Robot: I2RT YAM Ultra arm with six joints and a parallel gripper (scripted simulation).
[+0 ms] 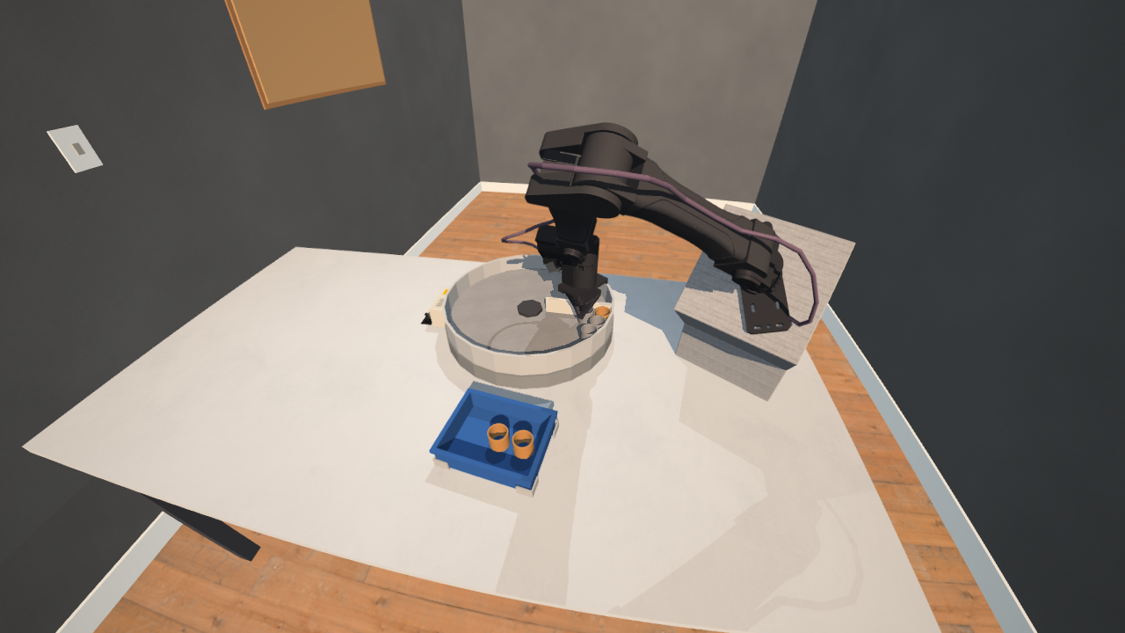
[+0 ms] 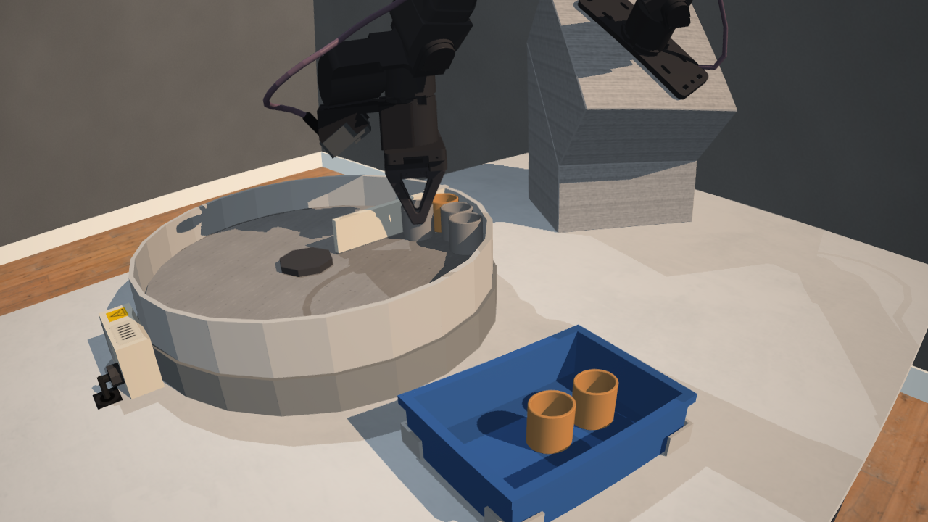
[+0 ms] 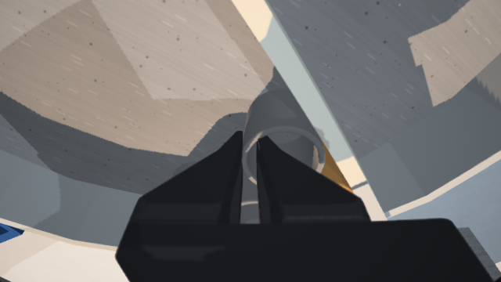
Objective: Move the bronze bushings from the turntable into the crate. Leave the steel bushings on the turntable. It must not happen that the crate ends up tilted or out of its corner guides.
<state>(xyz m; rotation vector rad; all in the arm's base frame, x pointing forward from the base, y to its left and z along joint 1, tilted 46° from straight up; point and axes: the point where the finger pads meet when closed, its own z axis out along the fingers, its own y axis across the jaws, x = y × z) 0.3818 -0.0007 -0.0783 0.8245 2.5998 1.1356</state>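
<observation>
My gripper (image 1: pixel 582 315) (image 2: pixel 418 220) (image 3: pixel 250 142) is shut on the wall of a steel bushing (image 2: pixel 417 233) (image 3: pixel 275 107), one finger inside its bore and one outside. This grey bushing stands upright on the turntable (image 1: pixel 487 299) (image 2: pixel 227 279), beside the cream divider. A bronze bushing (image 1: pixel 601 312) (image 2: pixel 445 199) (image 3: pixel 336 172) stands just behind it, partly hidden by the gripper in the wrist view. Two more steel bushings (image 2: pixel 456 209) (image 2: pixel 465 236) stand near the rim. The blue crate (image 1: pixel 480 470) (image 2: pixel 597 470) holds two upright bronze bushings (image 2: pixel 549 425) (image 2: pixel 595 402).
The cream divider (image 1: pixel 560 305) (image 2: pixel 357 230) (image 3: pixel 309 94) stands between the dark hub (image 1: pixel 529 308) (image 2: pixel 304 262) and the raised turntable wall. A small cream box (image 2: pixel 133 357) sits outside that wall. The arm's pedestal (image 2: pixel 623 188) stands behind.
</observation>
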